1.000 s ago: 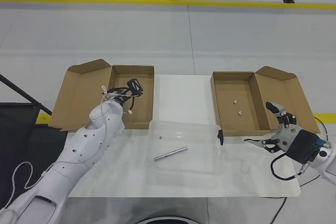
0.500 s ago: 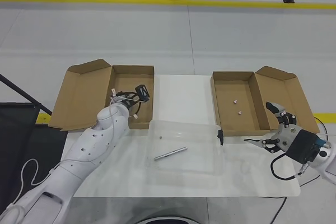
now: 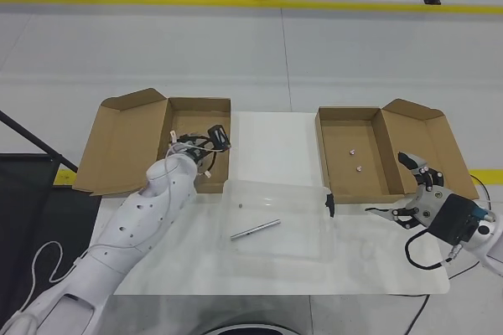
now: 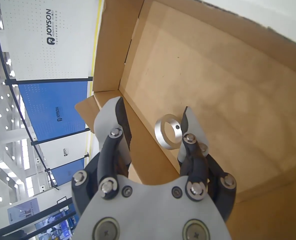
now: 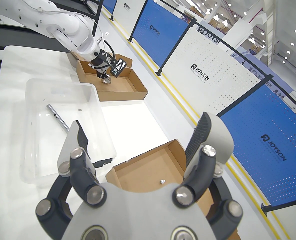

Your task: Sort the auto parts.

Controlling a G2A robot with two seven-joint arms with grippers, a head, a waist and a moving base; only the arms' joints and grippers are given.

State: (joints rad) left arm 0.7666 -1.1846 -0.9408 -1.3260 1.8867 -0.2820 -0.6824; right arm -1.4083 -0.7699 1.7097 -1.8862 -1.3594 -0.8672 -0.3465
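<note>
While our left gripper [image 4: 153,106] gapes empty over the metal ring [image 4: 160,136] in the cardboard box [image 4: 213,63], we've yet to sort the rod [image 3: 256,229] in the tray [image 3: 272,186].

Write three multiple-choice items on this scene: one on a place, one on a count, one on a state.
1. Where does the rod lie?
A) in the left box
B) in the clear tray
C) on the bare table

2. How many small parts lie in the right box?
A) none
B) two
C) five

3. How is the left gripper?
A) open
B) shut on the rod
C) shut and empty

Answers:
1 B, the rod lies inside the tray's walls.
2 B, two small pale parts sit on the box floor.
3 A, its fingers stand wide apart.
</note>
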